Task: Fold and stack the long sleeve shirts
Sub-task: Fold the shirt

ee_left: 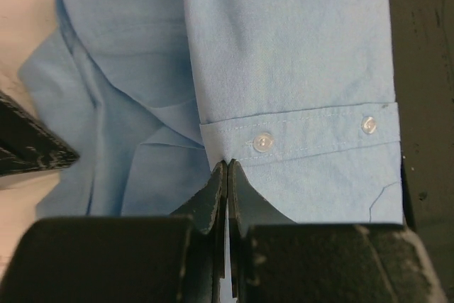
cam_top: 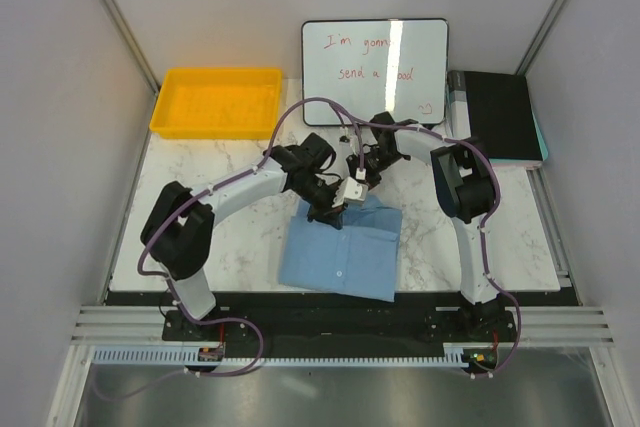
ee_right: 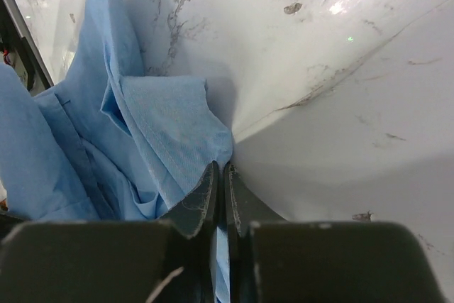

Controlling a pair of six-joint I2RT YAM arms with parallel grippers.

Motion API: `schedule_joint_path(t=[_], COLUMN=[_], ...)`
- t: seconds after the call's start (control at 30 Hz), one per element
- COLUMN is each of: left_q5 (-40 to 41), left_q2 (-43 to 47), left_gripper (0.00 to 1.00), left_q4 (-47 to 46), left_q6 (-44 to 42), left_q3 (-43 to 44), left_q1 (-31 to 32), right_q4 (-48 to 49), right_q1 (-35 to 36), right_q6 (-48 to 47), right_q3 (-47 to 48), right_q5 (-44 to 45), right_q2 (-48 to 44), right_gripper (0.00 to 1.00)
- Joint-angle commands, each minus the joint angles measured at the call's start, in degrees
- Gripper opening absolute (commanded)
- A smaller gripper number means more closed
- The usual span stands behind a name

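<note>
Centrally on the white, grey-veined marble tabletop [cam_top: 200,167], near its front edge, lies the shirt [cam_top: 340,252]. It is thin light blue cloth, folded into a soft, nearly square bundle that sits slightly skewed. A stitched placket lies across the top, running toward the near edge, with two small pale buttons [ee_left: 263,141].

Both arms arch inward from their bases, and their wrists meet over the shirt's far edge. The left gripper [ee_left: 227,175] points down with its jaws pressed together, pinching the shirt's edge beside the placket. The right gripper [ee_right: 220,175] is likewise closed, nipping a rumpled fold of the same blue cloth where it meets the bare marble.

A yellow plastic tray [cam_top: 215,102] sits at the far left corner, and a whiteboard [cam_top: 375,57] stands to the right of it.
</note>
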State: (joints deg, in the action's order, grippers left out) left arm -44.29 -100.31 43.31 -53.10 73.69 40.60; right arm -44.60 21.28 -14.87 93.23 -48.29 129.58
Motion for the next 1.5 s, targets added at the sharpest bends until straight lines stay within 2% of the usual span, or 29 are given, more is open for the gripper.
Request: schedule_joint_path(t=[0.0,0.37,0.53,0.87,1.13,1.47], left_q5=[2.8,8.43,10.89,12.39,11.51,17.04], left_q2=[-2.08,-6.47,-7.7,-7.71,-7.88,-11.04], left_gripper=[0.02,0.02,0.02,0.02,0.02,0.02], left_q4=[-0.94,-6.83,-15.16,-23.26,-24.59,-26.96], left_q6=[-0.95,-2.89,-1.66,-2.36,-2.01,-0.16], left_q3=[5.05,9.63,7.7,5.06,4.09,4.0], left_q1=[0.01,-0.61,-1.66,-2.19,-2.1,-2.28], right_q4=[-0.75,-2.07,-1.98,-2.69,-3.13,-3.3], right_q1=[0.87,0.78,0.78,0.78,0.61,0.26], right_q6=[-2.0,-3.32,-3.5,-4.55,-4.81,-3.76], right_q3=[-1.12,-1.3,-1.21,-0.86,0.9,9.07], right_q5=[-1.01,-1.98,-2.33,-2.95,-2.86,-0.93], right_q2=[-1.43,-1.7,-1.61,-1.43,-0.56,3.57], right_gripper=[0.08,0.06,0.06,0.06,0.05,0.03])
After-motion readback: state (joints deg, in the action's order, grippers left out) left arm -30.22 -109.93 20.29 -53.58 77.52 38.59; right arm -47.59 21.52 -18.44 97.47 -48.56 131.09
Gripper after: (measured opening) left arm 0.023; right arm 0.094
